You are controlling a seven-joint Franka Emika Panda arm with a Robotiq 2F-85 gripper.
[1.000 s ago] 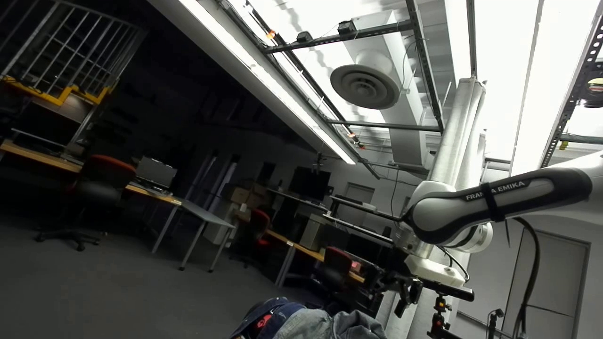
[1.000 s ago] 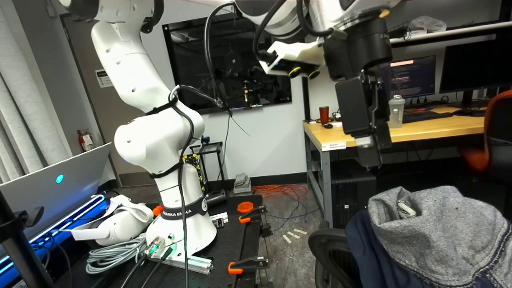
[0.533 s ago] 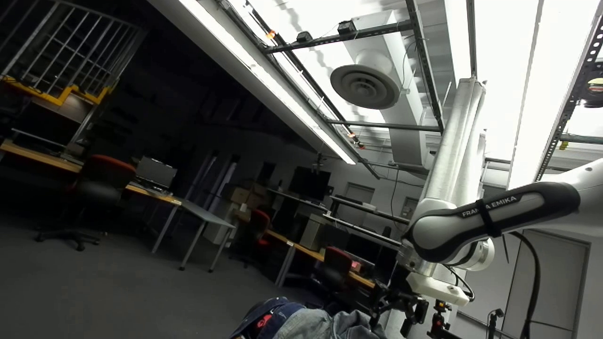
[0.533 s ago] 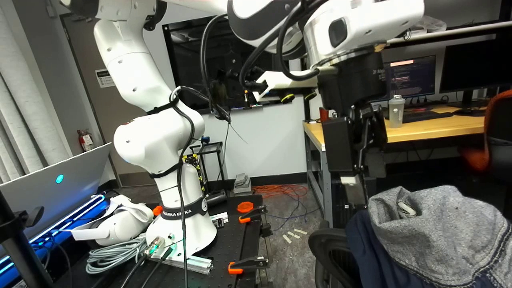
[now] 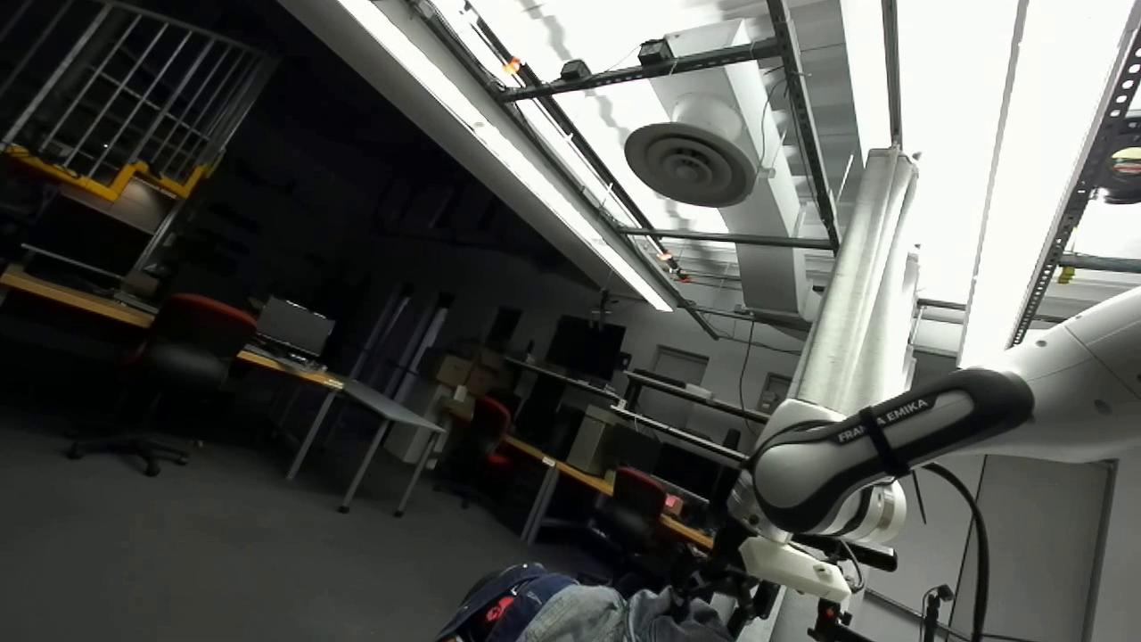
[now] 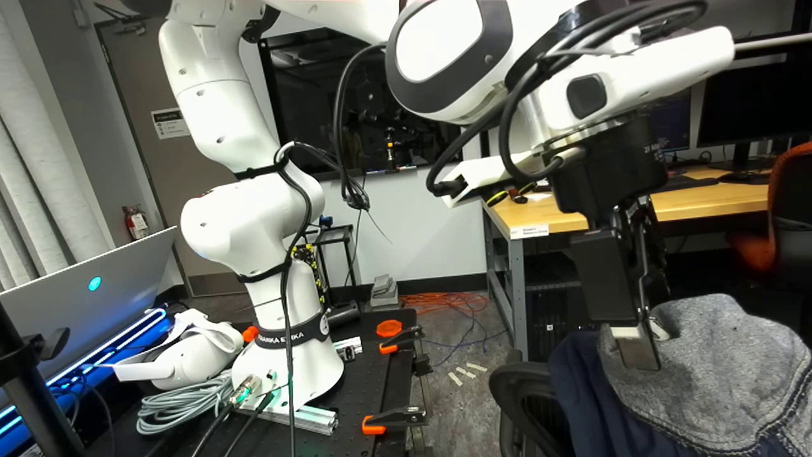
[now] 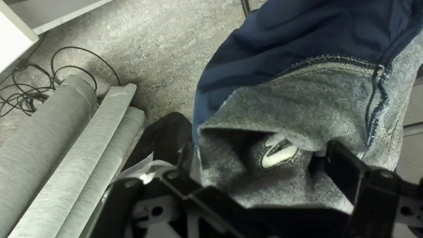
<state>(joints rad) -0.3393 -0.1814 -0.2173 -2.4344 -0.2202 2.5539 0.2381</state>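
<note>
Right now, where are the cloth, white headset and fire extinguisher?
Cloth [image 7: 307, 105], wrist view: gray fold.
White headset [image 6: 202, 363], in an exterior view: rounded body.
Fire extinguisher [image 6: 135, 224], in an exterior view: labelled body.

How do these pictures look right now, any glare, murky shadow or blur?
In an exterior view, the ceiling glares white and the chair at far left sinks into gloom; in an exterior view, the wall screen carries faint reflections; in the wrist view, the pincer is dark and soft-edged, while the grey cloth shows its texture clearly.
</note>
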